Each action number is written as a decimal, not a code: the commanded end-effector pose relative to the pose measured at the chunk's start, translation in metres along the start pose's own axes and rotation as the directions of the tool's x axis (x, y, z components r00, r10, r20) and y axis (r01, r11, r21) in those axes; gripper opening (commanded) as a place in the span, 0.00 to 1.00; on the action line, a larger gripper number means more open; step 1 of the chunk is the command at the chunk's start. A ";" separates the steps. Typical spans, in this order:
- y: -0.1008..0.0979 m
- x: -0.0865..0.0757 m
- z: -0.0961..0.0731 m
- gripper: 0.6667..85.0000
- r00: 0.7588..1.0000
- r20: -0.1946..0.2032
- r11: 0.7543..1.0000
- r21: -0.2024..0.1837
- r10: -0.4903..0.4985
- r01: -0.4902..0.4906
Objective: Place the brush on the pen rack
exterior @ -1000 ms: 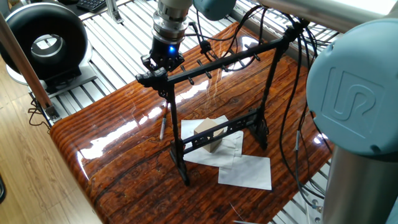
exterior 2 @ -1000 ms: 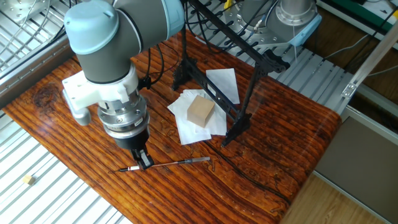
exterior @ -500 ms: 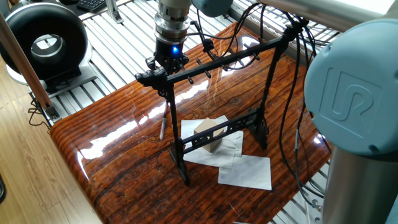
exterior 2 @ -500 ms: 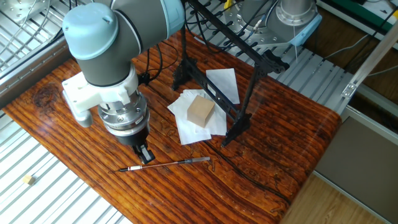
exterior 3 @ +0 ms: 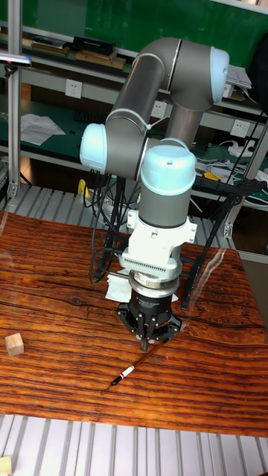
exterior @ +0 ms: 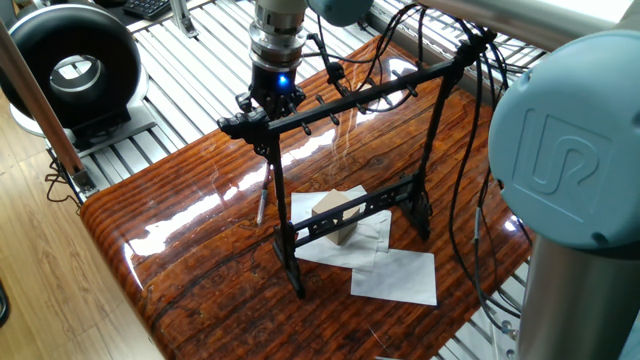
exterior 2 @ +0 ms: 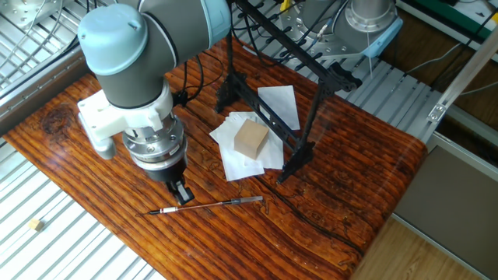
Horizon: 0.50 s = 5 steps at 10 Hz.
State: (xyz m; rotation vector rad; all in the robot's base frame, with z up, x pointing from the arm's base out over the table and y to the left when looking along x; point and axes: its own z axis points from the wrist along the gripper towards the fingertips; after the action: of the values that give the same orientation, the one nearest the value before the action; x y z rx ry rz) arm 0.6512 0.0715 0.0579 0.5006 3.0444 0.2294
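We've got the gripper (exterior 2: 182,193) hanging just above the brush (exterior 2: 208,205), not touching it; the brush lies flat on the table (exterior 2: 342,171). The jaws are closed. The rack (exterior 2: 292,85) stands well behind.

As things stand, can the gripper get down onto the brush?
Probably yes. The gripper hangs just above the brush, which lies flat on bare table with nothing over it. The pen rack stands well off to the side.
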 end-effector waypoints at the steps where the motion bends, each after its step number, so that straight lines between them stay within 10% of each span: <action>1: -0.002 -0.005 0.016 0.05 1.000 0.016 0.999 -0.032 -0.023 0.023; 5: -0.004 0.006 0.022 0.23 0.997 -0.015 0.996 -0.047 -0.081 0.081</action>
State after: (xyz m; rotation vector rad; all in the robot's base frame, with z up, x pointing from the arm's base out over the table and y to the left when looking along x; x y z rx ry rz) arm 0.6489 0.0701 0.0391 0.4046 3.0493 0.2682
